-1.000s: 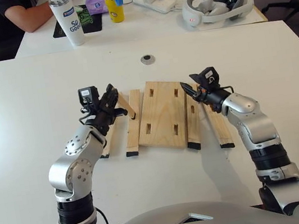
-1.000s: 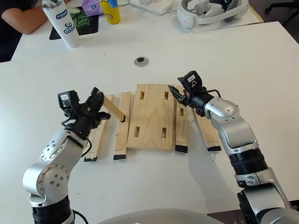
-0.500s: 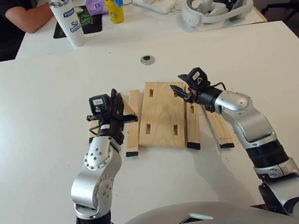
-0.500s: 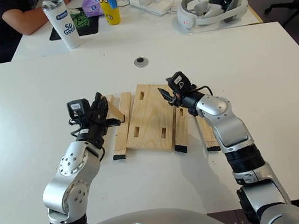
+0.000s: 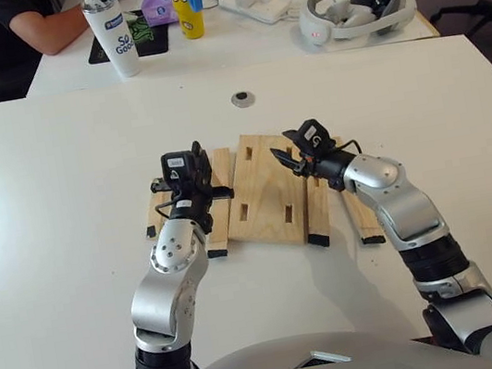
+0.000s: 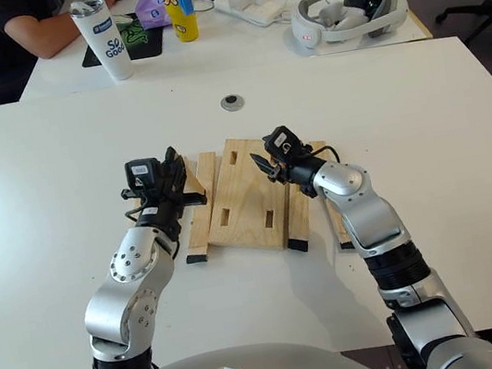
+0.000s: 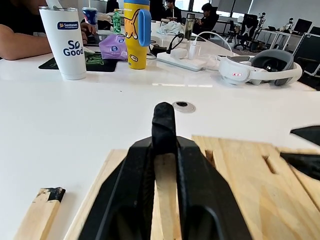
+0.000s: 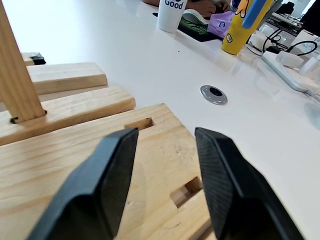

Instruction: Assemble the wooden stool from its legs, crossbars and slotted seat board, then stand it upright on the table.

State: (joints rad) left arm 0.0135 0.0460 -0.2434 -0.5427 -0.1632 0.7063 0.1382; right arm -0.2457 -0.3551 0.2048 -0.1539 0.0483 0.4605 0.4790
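Left of the slotted seat board (image 5: 266, 191), which lies flat on the white table (image 5: 58, 177), the left gripper (image 5: 197, 183) is clamped on a slim crossbar (image 7: 165, 185). The crossbar stands upright on the leg (image 5: 219, 231) just beside the board's left edge. Over the board's far right corner the right gripper (image 8: 165, 137) hovers with its fingers (image 8: 107, 185) spread, holding nothing. Two more legs (image 5: 318, 211) lie along the board's right side, and another leg (image 5: 151, 220) lies further left of it.
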